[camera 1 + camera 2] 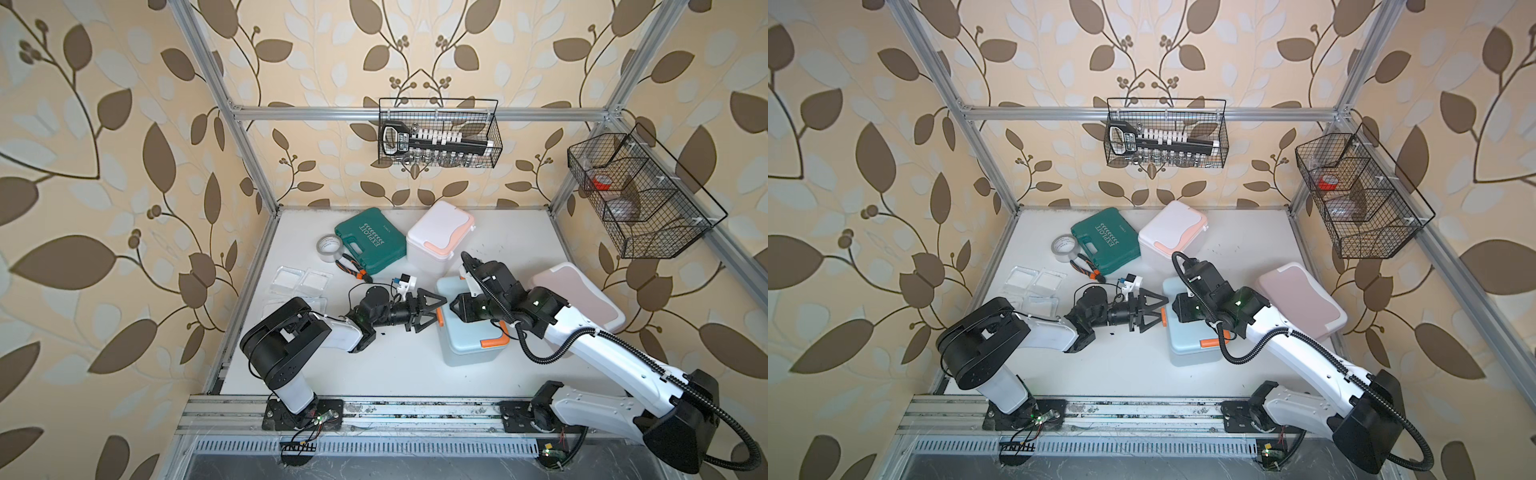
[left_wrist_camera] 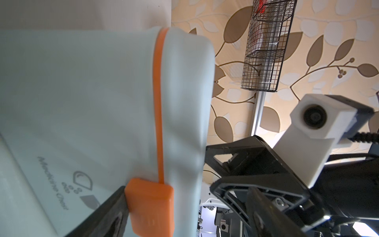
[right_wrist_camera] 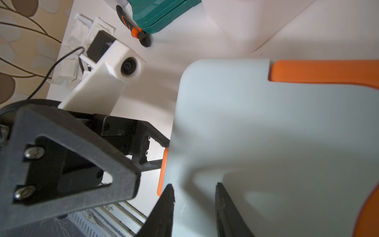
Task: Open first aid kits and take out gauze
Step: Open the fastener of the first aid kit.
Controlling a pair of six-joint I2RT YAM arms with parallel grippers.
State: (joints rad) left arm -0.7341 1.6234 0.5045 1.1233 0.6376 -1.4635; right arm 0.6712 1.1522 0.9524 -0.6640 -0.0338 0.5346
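Leafy brown-and-cream wallpaper all round, white worktop [image 1: 374, 365] underneath.

In both top views the blue kit [image 1: 471, 332] sits mid-worktop with its lid down, and both my arms are on it. My left fingers [image 1: 441, 300] are spread wide at its side, right at the orange latch [image 1: 439, 318]. My right fingers [image 1: 457, 307] are over the lid just beside them. The white kit [image 1: 438, 237] and pink kit [image 1: 577, 297] both look shut. A few gauze packets [image 1: 286, 277] lie flat on the worktop behind my left arm, near the tape roll [image 1: 330, 248] and green case [image 1: 370, 241].

Left wrist view: the blue kit [image 2: 92, 102] fills most of it. One left finger [image 2: 106, 213] lies right against the latch [image 2: 150, 203], with nothing pinched.

Right wrist view: my right fingers [image 3: 167, 205] stand partly apart at the lid's edge. Honestly can't tell if they're nipping the rim or just resting on it. My left fingers [image 3: 155, 141] bracket the latch [image 3: 163, 170].

So I reckon I'm on the unlatching step for the blue kit. Next move looks like flipping that latch outward with the left while the right keeps the box from sliding or tipping. Only then can the lid lift and any gauze inside come out.
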